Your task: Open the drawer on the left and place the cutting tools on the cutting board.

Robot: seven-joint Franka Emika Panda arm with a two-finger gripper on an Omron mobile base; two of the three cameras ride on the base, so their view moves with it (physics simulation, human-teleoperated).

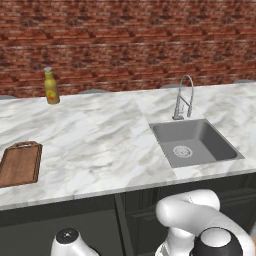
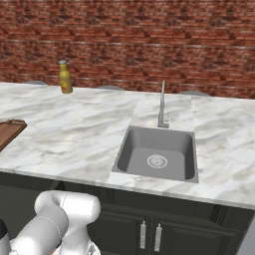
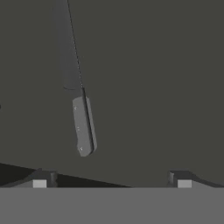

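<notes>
yellow bottle point(image 1: 50, 86) upright at counter back | grey sink point(image 1: 216, 145) | faucet point(image 1: 183, 97) behind basin | brick wall point(image 1: 128, 40)

kitchen: marble counter point(image 1: 100, 145), sink point(image 1: 195, 142)

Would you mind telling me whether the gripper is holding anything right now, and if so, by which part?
Nothing is held: the gripper is open, and the knife lies ahead of it, untouched.

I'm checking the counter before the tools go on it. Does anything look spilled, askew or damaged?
Nothing stands out. The board lies flat, the bottle stands upright and the sink looks dry.
</notes>
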